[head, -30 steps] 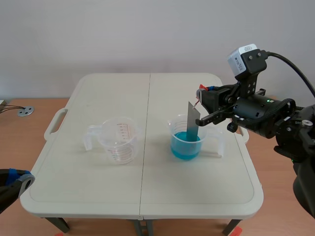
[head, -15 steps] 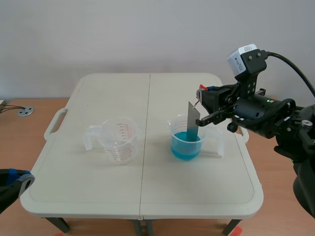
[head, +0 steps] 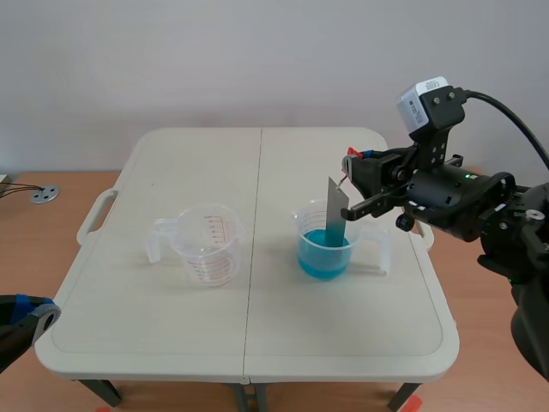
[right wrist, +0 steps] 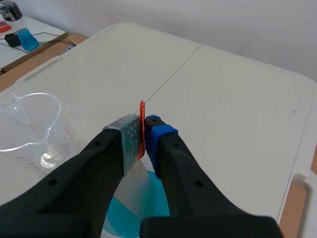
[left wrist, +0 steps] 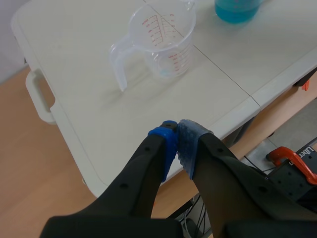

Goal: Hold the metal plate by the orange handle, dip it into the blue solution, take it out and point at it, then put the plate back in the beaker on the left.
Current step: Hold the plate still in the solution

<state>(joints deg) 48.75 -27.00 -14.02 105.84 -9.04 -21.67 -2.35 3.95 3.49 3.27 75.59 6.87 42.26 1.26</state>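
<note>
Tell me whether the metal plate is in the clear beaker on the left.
No, the metal plate stands in the beaker of blue solution, held by the right gripper.

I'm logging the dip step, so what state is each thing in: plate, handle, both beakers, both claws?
metal plate: upright, lower end in the blue solution.
orange handle: pinched in the right claw.
blue beaker: upright, partly filled.
clear beaker: upright, no plate in it.
right claw: shut on the orange handle.
left claw: shut on nothing, away from both beakers.
</note>
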